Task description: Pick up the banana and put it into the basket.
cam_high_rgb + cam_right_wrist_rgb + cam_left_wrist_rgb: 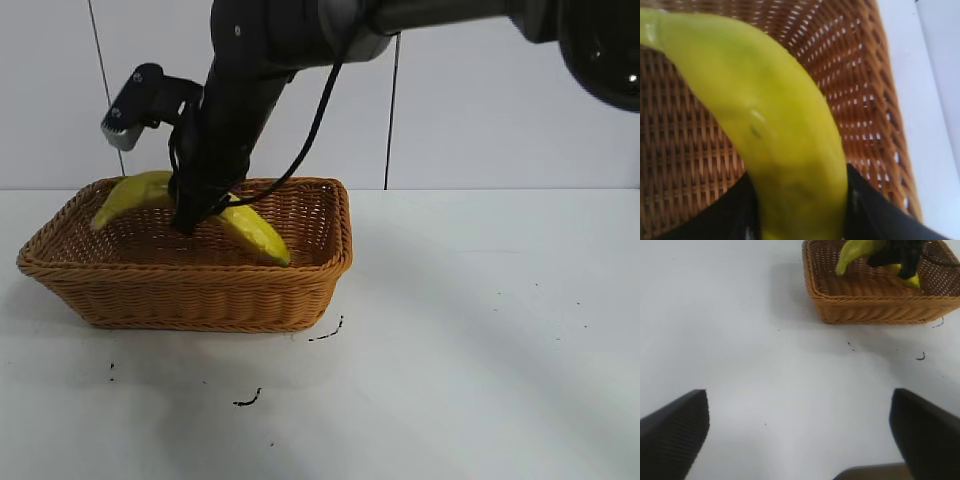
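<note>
Yellow banana (255, 232), pinched mid-length by the right claw (190, 222), hangs inside the basket (190, 290), its middle hidden.

Bright even light, soft shadows, blurry close-up

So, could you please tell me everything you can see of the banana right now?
The banana is one long, curved fruit, yellow with a greenish tinge and smooth skin bearing a small dark fleck. The right gripper clamps it near its middle, a black finger on each side. It hangs inside the basket, both ends dipping toward the inside. Whether it touches the weave cannot be told.
</note>
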Action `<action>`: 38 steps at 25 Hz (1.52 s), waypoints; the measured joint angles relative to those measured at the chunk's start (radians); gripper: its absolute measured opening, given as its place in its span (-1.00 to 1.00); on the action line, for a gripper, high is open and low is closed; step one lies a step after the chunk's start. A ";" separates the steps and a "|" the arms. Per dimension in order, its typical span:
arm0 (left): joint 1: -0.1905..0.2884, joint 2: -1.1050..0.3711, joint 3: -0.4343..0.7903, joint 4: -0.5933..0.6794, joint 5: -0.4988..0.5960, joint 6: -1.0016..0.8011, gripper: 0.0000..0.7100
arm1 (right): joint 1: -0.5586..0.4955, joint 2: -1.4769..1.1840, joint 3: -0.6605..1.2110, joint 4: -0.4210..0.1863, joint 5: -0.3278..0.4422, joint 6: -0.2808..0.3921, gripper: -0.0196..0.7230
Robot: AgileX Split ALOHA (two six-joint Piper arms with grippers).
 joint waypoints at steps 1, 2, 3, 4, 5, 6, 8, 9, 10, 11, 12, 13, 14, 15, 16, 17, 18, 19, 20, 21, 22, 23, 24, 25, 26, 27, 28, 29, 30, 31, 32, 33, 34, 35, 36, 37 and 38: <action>0.000 0.000 0.000 0.000 0.000 0.000 0.96 | 0.000 0.000 0.000 0.009 0.002 0.000 -0.04; 0.000 0.000 0.000 0.000 0.000 0.000 0.96 | 0.000 0.000 0.000 0.017 0.002 0.000 0.10; 0.000 0.000 0.000 0.000 0.000 0.000 0.96 | 0.000 0.000 0.000 0.023 -0.001 0.001 0.26; 0.000 0.000 0.000 0.000 0.000 0.000 0.96 | 0.000 -0.001 0.000 0.030 -0.001 0.003 0.43; 0.000 0.000 0.000 0.000 0.000 0.000 0.96 | 0.000 -0.001 0.000 0.033 -0.001 0.004 0.55; 0.000 0.000 0.000 0.000 0.000 0.000 0.96 | 0.000 -0.006 0.000 0.033 0.001 0.007 0.60; 0.000 0.000 0.000 0.000 0.000 0.000 0.96 | 0.000 -0.021 0.000 0.033 0.005 0.032 0.65; 0.000 0.000 0.000 0.000 0.000 0.000 0.96 | 0.000 -0.033 0.000 0.032 0.006 0.058 0.66; 0.000 0.000 0.000 0.000 0.000 0.000 0.96 | 0.000 -0.045 0.000 0.031 0.008 0.084 0.67; 0.000 0.000 0.000 0.000 0.000 0.000 0.96 | 0.000 -0.063 0.000 0.030 0.011 0.124 0.68; 0.000 0.000 0.000 0.000 0.000 0.000 0.96 | 0.000 -0.079 0.000 0.027 0.019 0.172 0.68; 0.000 0.000 0.000 0.000 0.000 0.000 0.96 | 0.000 -0.101 0.000 0.025 0.037 0.215 0.68; 0.000 0.000 0.000 0.000 0.000 0.000 0.96 | 0.000 -0.123 0.000 0.024 0.060 0.262 0.68; 0.000 0.000 0.000 0.000 0.000 0.000 0.96 | 0.000 -0.142 0.000 0.021 0.086 0.301 0.68; 0.000 0.000 0.000 0.000 0.000 0.000 0.96 | 0.000 -0.167 0.000 0.021 0.110 0.325 0.68; 0.000 0.000 0.000 0.000 0.000 0.000 0.96 | 0.000 -0.167 0.000 0.021 0.110 0.325 0.68; 0.000 0.000 0.000 0.000 0.000 0.000 0.96 | -0.002 -0.185 0.000 0.021 0.144 0.355 0.68; 0.000 0.000 0.000 0.000 0.000 0.000 0.96 | -0.002 -0.198 0.000 0.020 0.167 0.380 0.68; 0.000 0.000 0.000 0.000 0.000 0.000 0.96 | -0.003 -0.209 -0.001 0.019 0.193 0.415 0.68; 0.000 0.000 0.000 0.000 0.000 0.000 0.96 | -0.008 -0.218 -0.011 0.019 0.251 0.488 0.68; 0.000 0.000 0.000 0.000 0.000 0.000 0.96 | -0.011 -0.219 -0.018 0.019 0.278 0.528 0.68; 0.000 0.000 0.000 0.000 0.000 0.000 0.96 | -0.017 -0.219 -0.024 0.020 0.296 0.562 0.68; 0.000 0.000 0.000 0.000 0.000 0.000 0.96 | -0.025 -0.219 -0.030 0.020 0.315 0.586 0.68; 0.000 0.000 0.000 0.000 0.000 0.000 0.96 | -0.035 -0.219 -0.035 0.021 0.331 0.608 0.68; 0.000 0.000 0.000 0.000 0.000 0.000 0.96 | -0.047 -0.219 -0.039 0.021 0.340 0.626 0.68; 0.000 0.000 0.000 0.000 0.000 0.000 0.96 | -0.060 -0.219 -0.041 0.021 0.347 0.641 0.68; 0.000 0.000 0.000 0.000 0.000 0.000 0.96 | -0.072 -0.220 -0.041 0.021 0.351 0.646 0.68; 0.000 0.000 0.000 0.000 0.000 0.000 0.96 | -0.091 -0.220 -0.041 0.021 0.358 0.652 0.68; 0.000 0.000 0.000 0.000 0.000 0.000 0.96 | -0.107 -0.220 -0.041 0.021 0.366 0.655 0.68; 0.000 0.000 0.000 0.000 0.000 0.000 0.96 | -0.128 -0.220 -0.041 0.021 0.372 0.655 0.68; 0.000 0.000 0.000 0.000 0.000 0.000 0.96 | -0.152 -0.220 -0.041 0.019 0.376 0.654 0.68; 0.000 0.000 0.000 0.000 0.000 0.000 0.96 | -0.175 -0.220 -0.041 0.017 0.380 0.652 0.68; 0.000 0.000 0.000 0.000 0.000 0.000 0.96 | -0.175 -0.220 -0.041 0.017 0.380 0.652 0.68; 0.000 0.000 0.000 0.000 0.000 0.000 0.96 | -0.205 -0.220 -0.041 0.016 0.389 0.649 0.68; 0.000 0.000 0.000 0.000 0.000 0.000 0.96 | -0.239 -0.220 -0.041 0.014 0.400 0.647 0.68; 0.000 0.000 0.000 0.000 0.000 0.000 0.96 | -0.275 -0.220 -0.041 0.012 0.406 0.644 0.68; 0.000 0.000 0.000 0.000 0.000 0.000 0.96 | -0.307 -0.220 -0.041 0.010 0.413 0.643 0.68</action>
